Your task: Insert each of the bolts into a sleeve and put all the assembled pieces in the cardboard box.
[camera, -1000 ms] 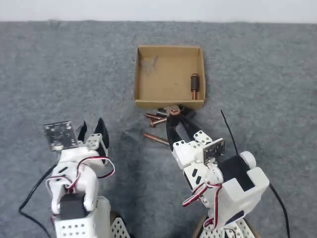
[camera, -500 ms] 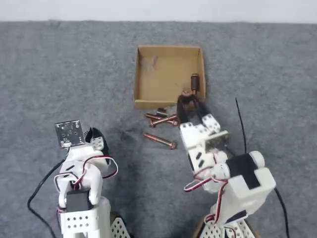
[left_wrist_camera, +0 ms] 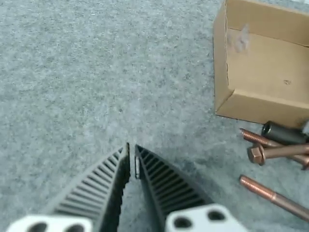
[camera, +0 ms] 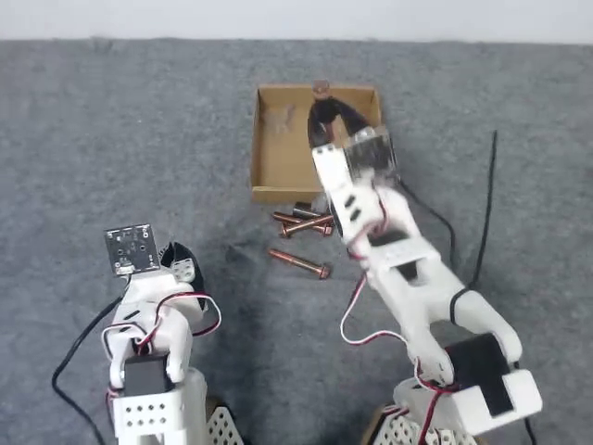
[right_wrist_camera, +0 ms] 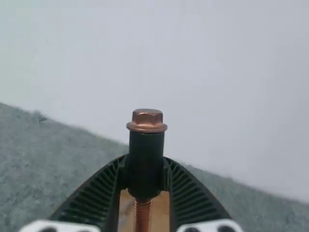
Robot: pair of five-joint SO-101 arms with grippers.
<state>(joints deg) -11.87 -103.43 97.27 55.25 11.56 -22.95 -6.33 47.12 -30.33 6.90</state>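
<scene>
A grey, felt-like tabletop point(camera: 111, 139) runs back to a plain white wall point(camera: 296, 19). On it I count one open cardboard box point(camera: 278, 153), and in all I can see four bolts and two sleeves.

The right arm point(camera: 408, 278) stretches out over the box. The right jaws are clamped on a black sleeve point(right_wrist_camera: 145, 159) with a copper bolt point(right_wrist_camera: 147, 120) through it. The hex head sits on the sleeve's far end, and the threaded shank comes out of the near end between the jaws. The piece points away from the arm toward the wall. From above, its head lies at the box's far rim.

Three loose bolts lie on the tabletop, just in front of the box's near wall. Two of them point(camera: 310, 228) point(camera: 285, 218) lie close together. The second sleeve point(left_wrist_camera: 284, 133), dark and empty, lies beside them, right against the box. The third bolt point(camera: 298, 262) lies on its own, a little nearer the arms.

The left arm point(camera: 148, 324) sits at the near left. The left jaws are closed on nothing, tips together, and aimed at bare tabletop apart from the box and the loose bolts.
</scene>
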